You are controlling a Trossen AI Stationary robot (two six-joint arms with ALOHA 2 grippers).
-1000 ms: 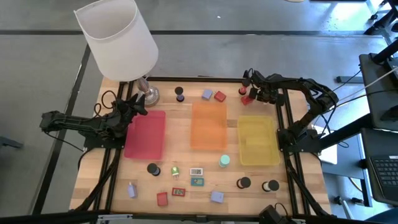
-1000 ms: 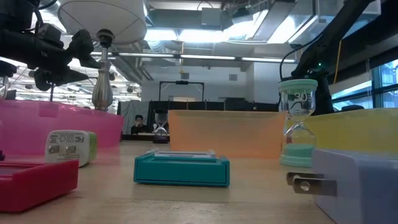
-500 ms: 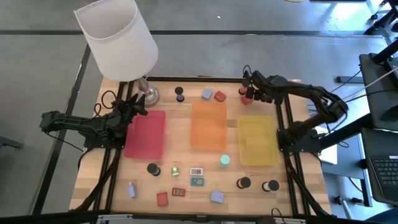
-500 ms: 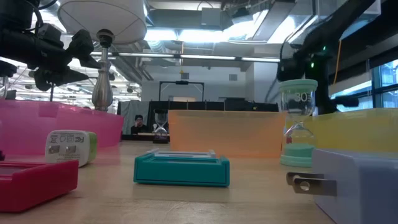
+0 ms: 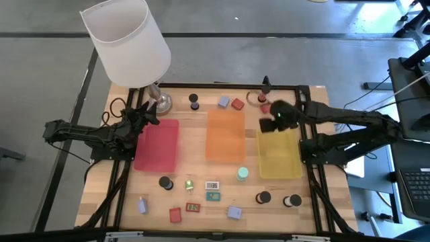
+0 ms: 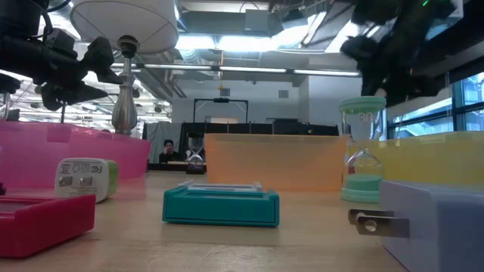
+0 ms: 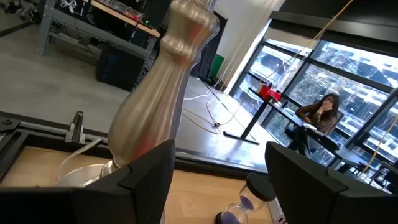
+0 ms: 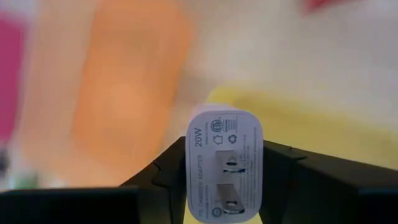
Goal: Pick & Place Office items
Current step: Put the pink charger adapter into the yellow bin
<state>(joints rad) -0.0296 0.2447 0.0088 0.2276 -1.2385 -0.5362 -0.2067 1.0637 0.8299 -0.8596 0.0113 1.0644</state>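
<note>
We carry a small white plastic charger plug (image 8: pixel 224 163) clenched in the right claw (image 5: pixel 275 123), above the far edge of the flat yellow tray (image 5: pixel 279 161). We should move over its middle, lower, then release. The left claw (image 5: pixel 144 117) waits, half parted, by the lamp's metal base (image 5: pixel 161 102).

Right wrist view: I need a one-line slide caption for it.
Right gripper shut on a white 20W plug adapter, carried above the yellow tray, with the orange tray beside it.
</note>
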